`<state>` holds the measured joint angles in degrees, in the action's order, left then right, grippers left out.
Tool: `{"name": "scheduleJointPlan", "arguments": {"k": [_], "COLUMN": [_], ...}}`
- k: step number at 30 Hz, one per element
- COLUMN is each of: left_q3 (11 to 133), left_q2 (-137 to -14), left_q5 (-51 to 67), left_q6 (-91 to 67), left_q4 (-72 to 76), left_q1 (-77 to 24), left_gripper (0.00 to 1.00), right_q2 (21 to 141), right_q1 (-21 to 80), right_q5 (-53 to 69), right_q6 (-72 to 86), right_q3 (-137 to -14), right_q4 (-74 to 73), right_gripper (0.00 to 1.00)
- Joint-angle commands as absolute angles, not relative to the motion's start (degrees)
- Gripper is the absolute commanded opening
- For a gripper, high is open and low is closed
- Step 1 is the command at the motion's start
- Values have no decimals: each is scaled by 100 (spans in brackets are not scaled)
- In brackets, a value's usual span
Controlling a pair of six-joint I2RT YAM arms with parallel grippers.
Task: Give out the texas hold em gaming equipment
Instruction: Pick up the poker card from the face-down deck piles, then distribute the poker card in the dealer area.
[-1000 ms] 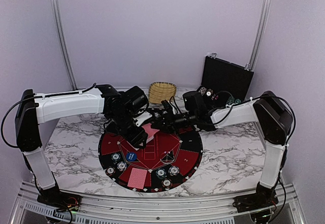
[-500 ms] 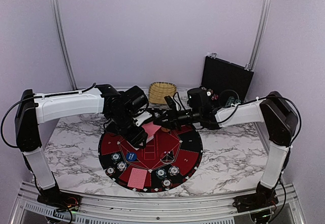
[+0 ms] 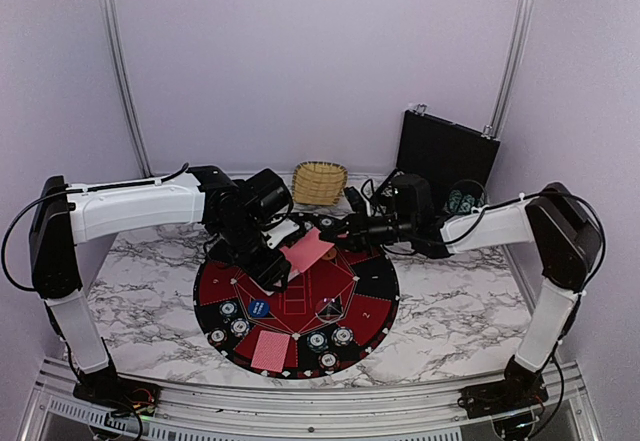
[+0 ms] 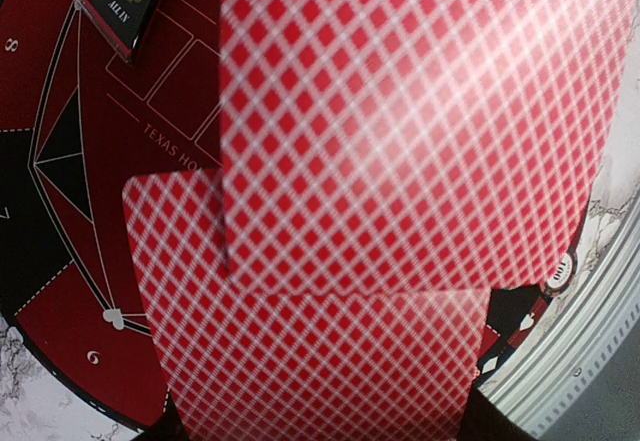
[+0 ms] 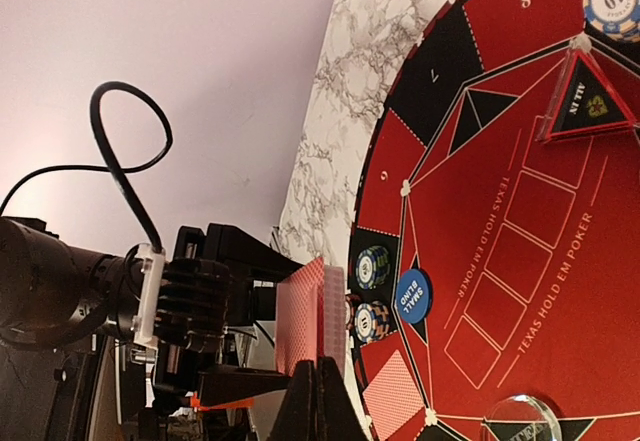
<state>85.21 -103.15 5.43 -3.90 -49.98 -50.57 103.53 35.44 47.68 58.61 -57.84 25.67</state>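
Note:
A stack of red-backed playing cards is in my left gripper, which is shut on it above the middle of the round mat. My right gripper is shut on the edge of one card, which lies partly off the stack's top. On the mat are teal-and-white chips at the left and more chips at the front. A blue small-blind disc and one face-down card lie there too.
A triangular all-in marker sits near the mat's middle. The wicker basket stands behind the grippers. An open black case with more chips is at the back right. Marble tabletop surrounds the mat.
My right gripper has shut on the top card and drawn back to the right, sliding that card off the stack. The left arm has stayed still.

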Motion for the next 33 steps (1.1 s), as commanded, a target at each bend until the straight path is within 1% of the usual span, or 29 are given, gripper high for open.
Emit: {"name": "scheduleJointPlan", "arguments": {"k": [1, 9, 16, 25, 33], "left_q3": [8477, 8438, 8435, 8508, 8517], "left_q2": [-10095, -10094, -10084, -10103, -10122], "left_q5": [479, 440, 422, 443, 469], "left_q6": [-446, -478, -468, -417, -393], "left_q4": [-4966, -4905, -4878, -4887, -4887], "left_q1": [-5023, -4986, -4949, -4919, -4896], "left_gripper": [49, 49, 49, 49, 49], "right_q2": [10021, 9631, 9074, 8309, 8044], "right_q1": [3432, 3245, 2871, 2350, 2276], "right_q5": [4894, 4948, 4983, 4825, 4600], "right_q6": [6060, 6181, 6026, 5004, 4422], "right_q3": [-5627, -5182, -4629, -3633, -2871], "right_q4": [2971, 3095, 2861, 1640, 1183], "right_gripper": [0, 0, 0, 0, 0]}}
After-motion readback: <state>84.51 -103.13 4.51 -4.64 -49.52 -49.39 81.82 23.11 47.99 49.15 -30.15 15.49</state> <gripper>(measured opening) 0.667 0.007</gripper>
